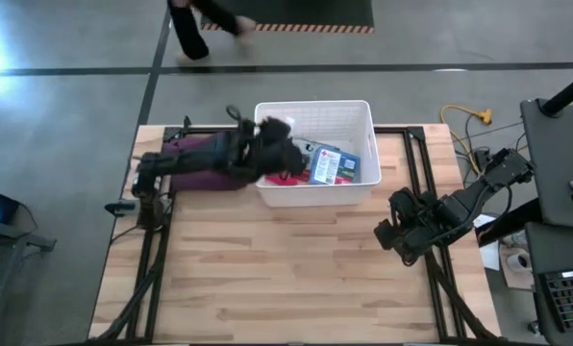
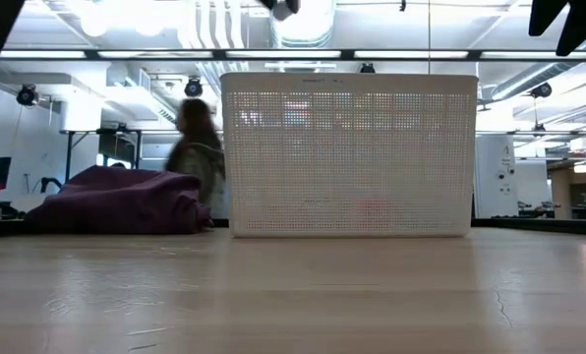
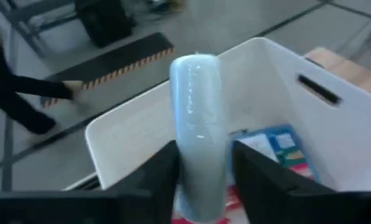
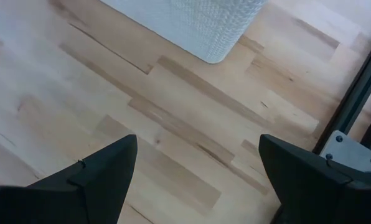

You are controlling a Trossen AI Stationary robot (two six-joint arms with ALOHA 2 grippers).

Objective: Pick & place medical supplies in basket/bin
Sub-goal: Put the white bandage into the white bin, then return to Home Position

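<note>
My left gripper (image 1: 272, 135) hovers over the left end of the white ribbed bin (image 1: 359, 115), shut on a pale white cylinder (image 3: 198, 112) that looks like a small bottle. In the bin lie a blue-and-red flat box (image 1: 326, 163) and something red (image 1: 285, 178); the box (image 3: 279, 146) also shows in the left wrist view. The low view shows the bin's perforated wall (image 2: 347, 152) resting on the table. My right gripper (image 4: 198, 168) is open above bare wood near the table's right edge (image 1: 397, 231). A grey flat item also shows in the bin, behind the blue-and-red box. My left gripper pinches the white cylinder between its two fingers (image 3: 157, 177), one on each side of its lower part (image 3: 198, 171). The cylinder is lifted clear above the bin's inside and stands out beyond the fingertips along their line. The gripper body hides its near end.
A maroon-purple cloth bundle (image 1: 205, 168) lies on the table against the bin's left side, under my left arm; it is also in the low view (image 2: 116, 202). A person (image 1: 200, 24) walks on the floor beyond the far edge. Bare wood (image 1: 286, 279) fills the table's near half.
</note>
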